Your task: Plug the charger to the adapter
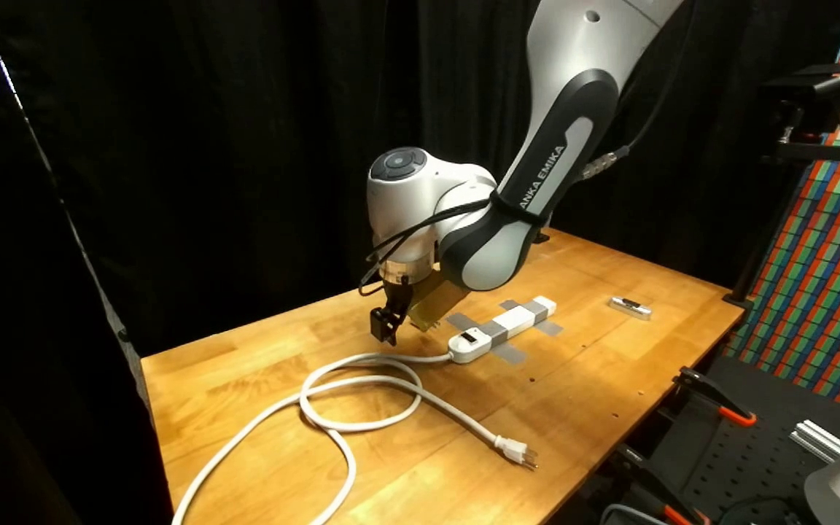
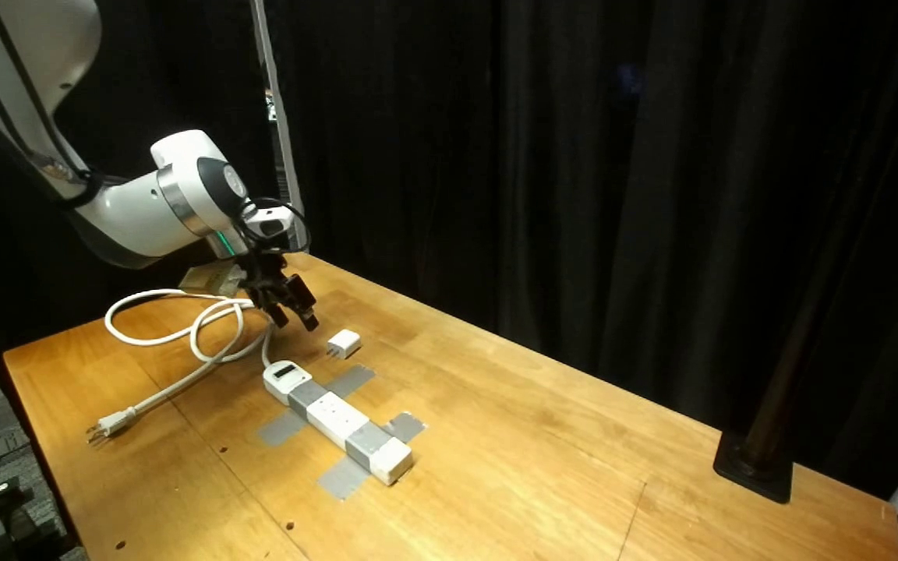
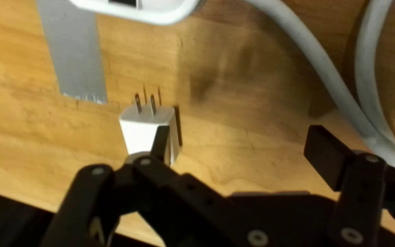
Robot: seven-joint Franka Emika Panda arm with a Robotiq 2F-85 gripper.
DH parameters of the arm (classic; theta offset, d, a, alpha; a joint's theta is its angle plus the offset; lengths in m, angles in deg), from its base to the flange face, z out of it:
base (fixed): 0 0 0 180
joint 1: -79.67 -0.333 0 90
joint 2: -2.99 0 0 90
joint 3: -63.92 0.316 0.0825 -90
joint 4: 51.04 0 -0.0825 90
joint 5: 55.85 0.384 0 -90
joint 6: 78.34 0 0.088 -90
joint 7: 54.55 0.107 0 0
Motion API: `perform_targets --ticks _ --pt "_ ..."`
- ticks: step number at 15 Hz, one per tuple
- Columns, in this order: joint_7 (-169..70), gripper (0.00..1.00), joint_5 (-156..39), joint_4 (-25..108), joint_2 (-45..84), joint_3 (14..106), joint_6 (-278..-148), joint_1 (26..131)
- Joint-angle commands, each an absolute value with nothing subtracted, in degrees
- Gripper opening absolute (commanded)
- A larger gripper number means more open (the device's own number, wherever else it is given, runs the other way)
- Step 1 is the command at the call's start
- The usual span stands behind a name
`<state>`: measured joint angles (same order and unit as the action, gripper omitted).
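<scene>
I have my gripper (image 3: 241, 147) in the air near the adapter (image 2: 337, 421), where its cable (image 3: 315, 58) begins, with fingers (image 3: 327, 157) released and wide apart. The charger (image 2: 344, 344) lies beside this adapter, without touching it.

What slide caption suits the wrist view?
Open gripper above a wooden table, one finger partly hiding the pronged white charger.

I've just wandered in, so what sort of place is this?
Probably a robotics lab: there's a robot arm, a power strip taped to a wooden table, and black curtains behind.
</scene>
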<state>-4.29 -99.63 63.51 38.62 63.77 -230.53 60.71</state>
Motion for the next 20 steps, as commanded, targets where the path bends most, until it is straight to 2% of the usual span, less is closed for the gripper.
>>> perform_targets --ticks 1,8,10,17,20 --pt "-6.1 0.66 -91.7 58.5 43.0 63.6 -227.1 60.6" --pt "-7.3 0.11 -83.1 55.4 43.1 59.2 -231.5 59.2" --pt "-9.6 0.0 -82.2 55.6 42.7 59.0 -231.6 59.8" --pt "-21.5 0.0 -68.5 58.5 42.0 64.3 -232.3 63.8" --pt "-23.8 0.0 -69.2 58.9 41.8 61.1 -232.8 60.9"
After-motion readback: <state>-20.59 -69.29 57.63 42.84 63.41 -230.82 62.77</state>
